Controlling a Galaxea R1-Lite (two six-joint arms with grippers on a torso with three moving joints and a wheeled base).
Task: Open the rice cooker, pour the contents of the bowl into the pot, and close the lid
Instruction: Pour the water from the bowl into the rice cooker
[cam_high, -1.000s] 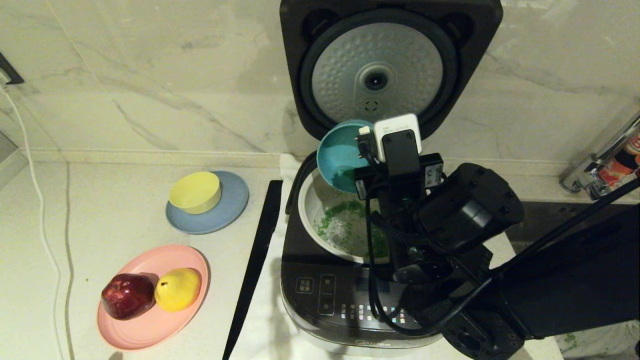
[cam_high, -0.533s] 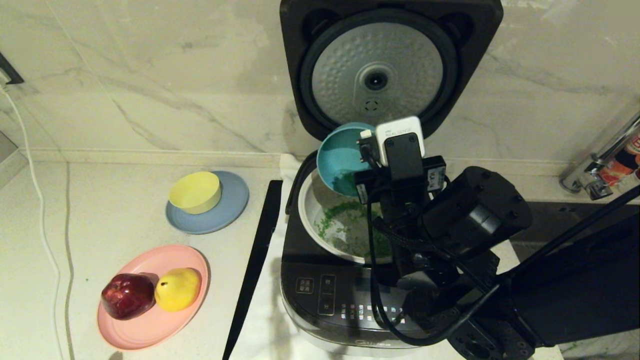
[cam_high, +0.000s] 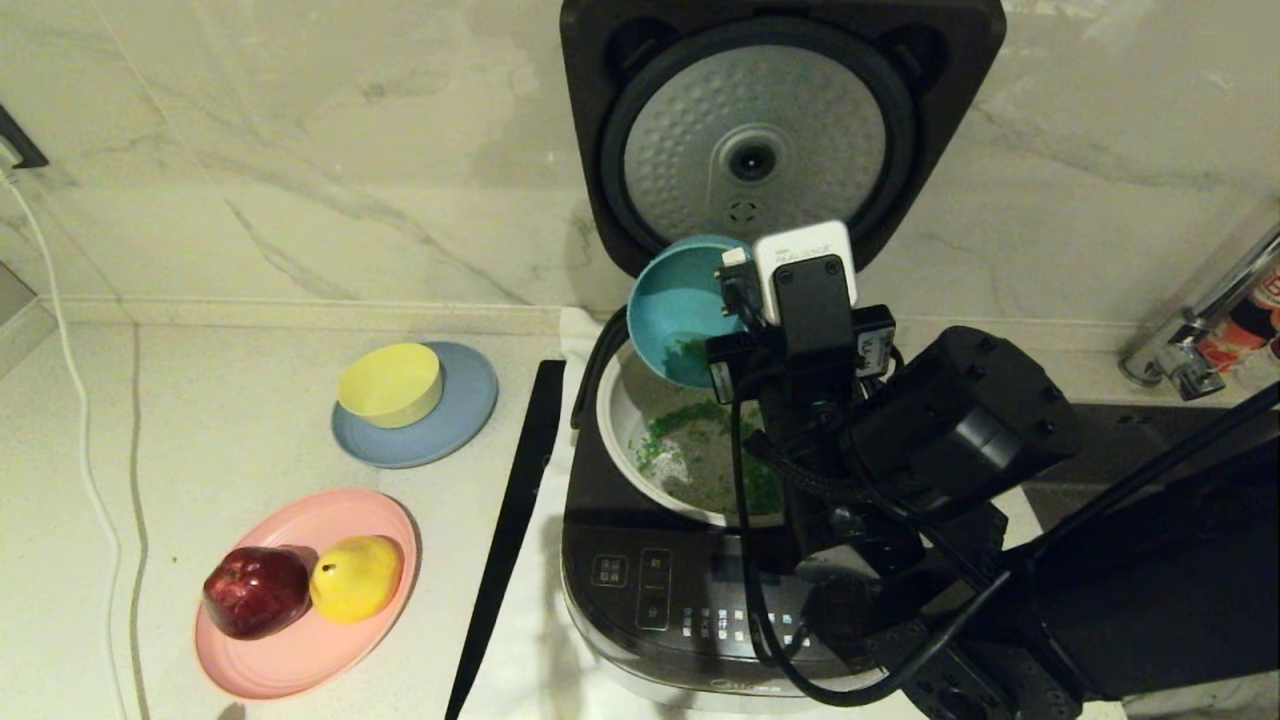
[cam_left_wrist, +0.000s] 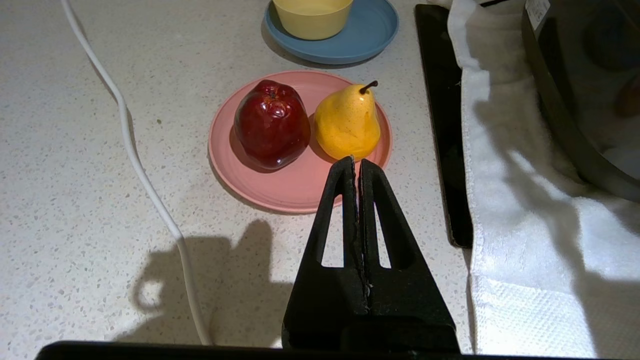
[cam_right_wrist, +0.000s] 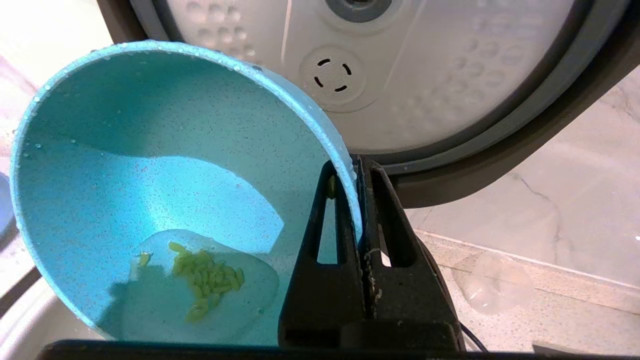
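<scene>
The right hand (cam_right_wrist: 356, 165) pinches the rim of the small teal-blue round bowl (cam_right_wrist: 165, 200), tilted above the round cream-white inner pot (cam_high: 640, 440). The left hand (cam_left_wrist: 356, 162), pressed together, hangs over the speckled desk (cam_left_wrist: 75, 200).

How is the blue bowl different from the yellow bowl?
The teal-blue bowl is tipped on its side over the pot; the yellow bowl sits upright on a grey-blue plate. The right hand pinches the teal-blue bowl's rim, while nothing holds the yellow bowl. The teal-blue bowl has a few green bits inside; none show in the yellow bowl. Both are small and round.
</scene>
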